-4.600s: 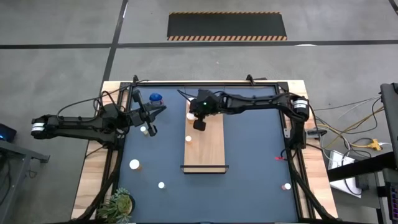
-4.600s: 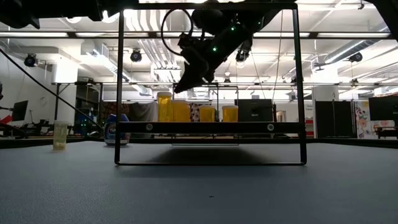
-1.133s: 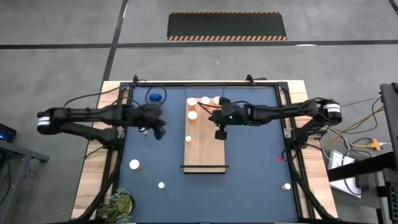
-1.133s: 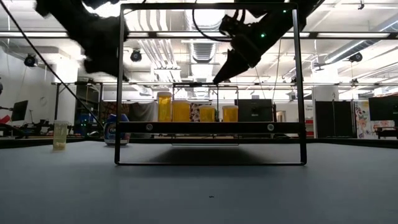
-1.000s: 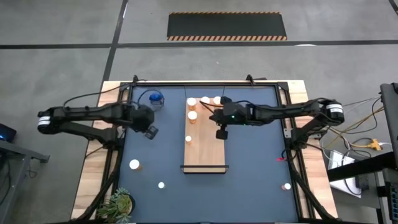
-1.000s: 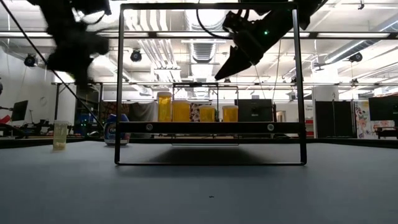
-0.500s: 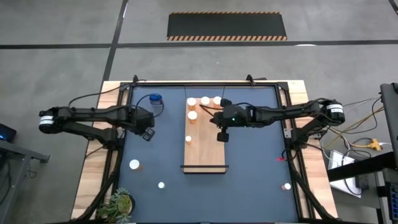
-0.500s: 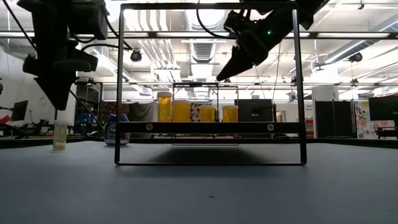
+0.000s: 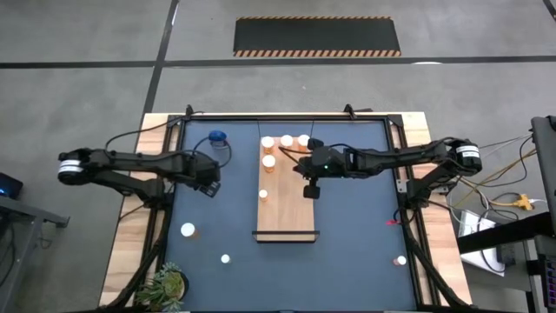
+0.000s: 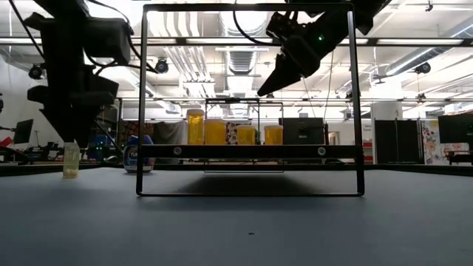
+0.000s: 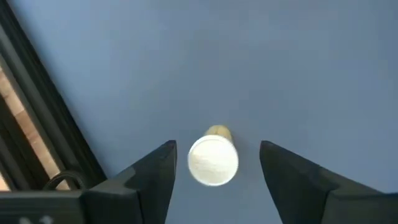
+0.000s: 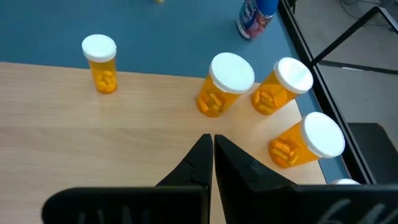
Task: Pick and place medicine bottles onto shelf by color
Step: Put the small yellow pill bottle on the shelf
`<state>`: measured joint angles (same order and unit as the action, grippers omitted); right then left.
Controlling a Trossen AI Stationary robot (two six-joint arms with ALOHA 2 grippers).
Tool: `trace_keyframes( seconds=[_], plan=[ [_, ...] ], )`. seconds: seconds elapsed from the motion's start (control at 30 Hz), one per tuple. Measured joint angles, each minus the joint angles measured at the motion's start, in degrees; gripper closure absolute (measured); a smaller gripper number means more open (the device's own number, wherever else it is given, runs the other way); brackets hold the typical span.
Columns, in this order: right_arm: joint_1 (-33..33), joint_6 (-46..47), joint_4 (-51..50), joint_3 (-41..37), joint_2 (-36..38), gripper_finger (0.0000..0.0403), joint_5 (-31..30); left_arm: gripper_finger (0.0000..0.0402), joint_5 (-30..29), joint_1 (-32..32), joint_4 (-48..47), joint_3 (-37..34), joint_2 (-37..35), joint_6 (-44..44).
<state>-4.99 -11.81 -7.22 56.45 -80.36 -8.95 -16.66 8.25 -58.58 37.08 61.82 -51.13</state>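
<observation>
One small white-capped clear bottle (image 11: 212, 160) is framed between the spread fingers of the left gripper (image 11: 214, 171); the right gripper (image 12: 211, 155) is held pressed together above the light-brown wooden shelf board (image 12: 93, 130).

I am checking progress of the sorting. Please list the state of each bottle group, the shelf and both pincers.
Left pincer: open, above a white-capped bottle, not gripping it.
Right pincer: shut, empty, above the shelf.
Orange bottles on shelf: five, upright, capped.
Blue bottle: upright on table, off shelf.
Bottles near the plant: on table, not yet placed.
</observation>
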Motion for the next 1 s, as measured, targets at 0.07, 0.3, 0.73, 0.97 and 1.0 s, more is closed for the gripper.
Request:
trace_keyframes(
  seconds=[0.07,0.3,0.73,0.97,1.0],
  plan=[
    [0.00,0.17,-0.14,0.00,0.00,0.0394,0.00,0.0188,-0.01,-0.02,-0.18,0.08,0.82,0.18],
    [0.11,0.68,-0.74,0.00,0.00,0.0394,0.07,0.0235,1.16,-0.02,-0.37,0.25,2.94,0.72],
    [0.13,0.25,-4.09,-0.04,1.89,0.0394,-0.09,0.0308,10.96,-0.34,-3.15,6.39,3.98,5.18],
    [0.13,1.89,-8.04,-0.04,7.48,0.0394,-0.11,0.0302,16.78,-4.11,-11.73,27.38,6.62,11.87],
    [0.13,2.18,-8.29,-0.08,8.06,0.0394,-0.10,0.0301,16.45,-4.57,-12.78,30.85,7.59,13.28]
  ],
)
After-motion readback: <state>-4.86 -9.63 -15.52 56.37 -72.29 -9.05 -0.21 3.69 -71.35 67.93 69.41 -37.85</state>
